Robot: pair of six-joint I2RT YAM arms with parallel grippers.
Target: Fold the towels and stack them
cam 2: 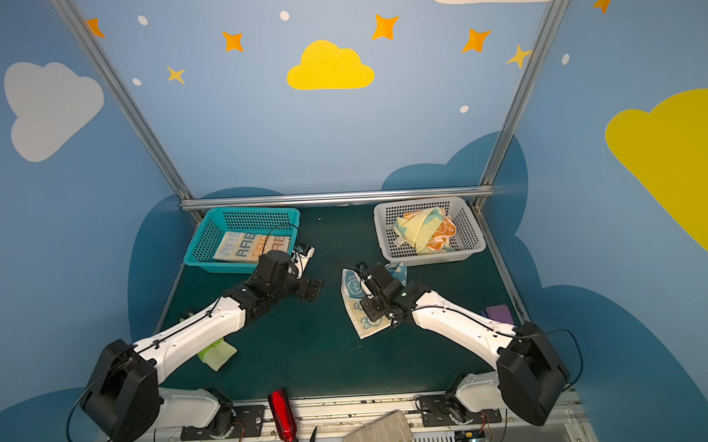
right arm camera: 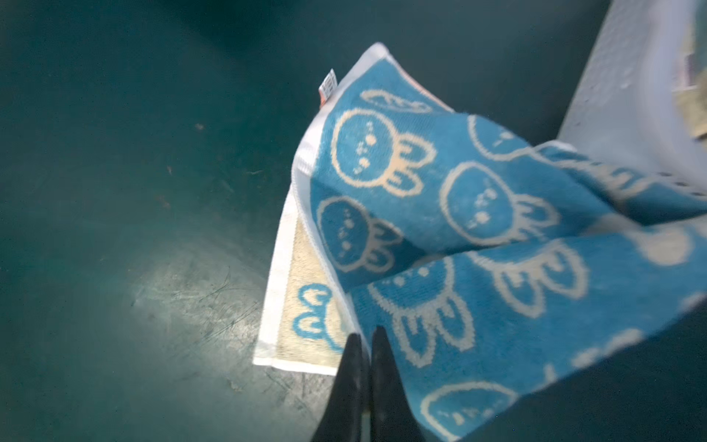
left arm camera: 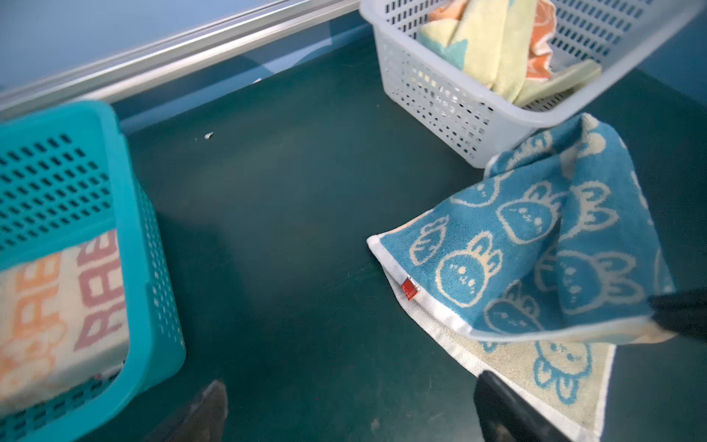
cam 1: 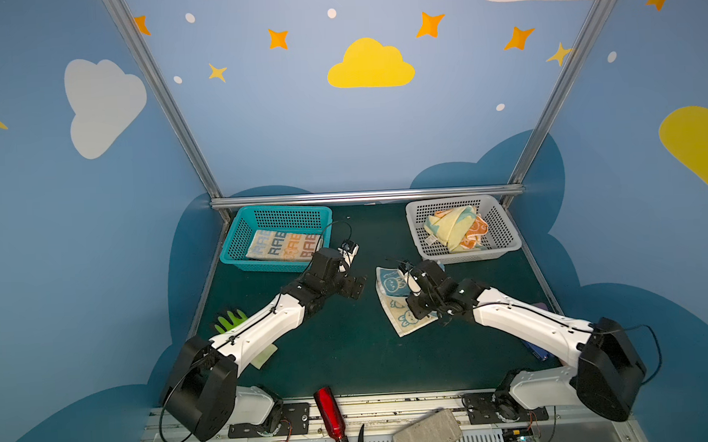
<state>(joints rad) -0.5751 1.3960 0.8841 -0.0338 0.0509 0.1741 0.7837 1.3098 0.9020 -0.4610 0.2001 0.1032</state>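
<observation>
In both top views the blue rabbit towel (cam 1: 392, 301) lies half-folded centre-right on the table (cam 1: 351, 355), just in front of the white basket (cam 1: 509, 239) holding the yellow towel (cam 1: 448, 225) and orange towel (cam 1: 476, 229); the RABBIT towel (cam 1: 283, 246) lies flat in the teal basket (cam 1: 237, 240), far left; left wrist view: the left gripper (left arm camera: 352, 405) stands spread wide above bare table; right wrist view: the right gripper (right arm camera: 365, 338) pinches that towel's lifted edge.

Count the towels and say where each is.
4. Cream lettered towel folded in the teal basket; yellow towel and orange towel bunched in the white basket; blue rabbit towel on the mat, pinched by the right gripper. The bunch may hide more.
</observation>
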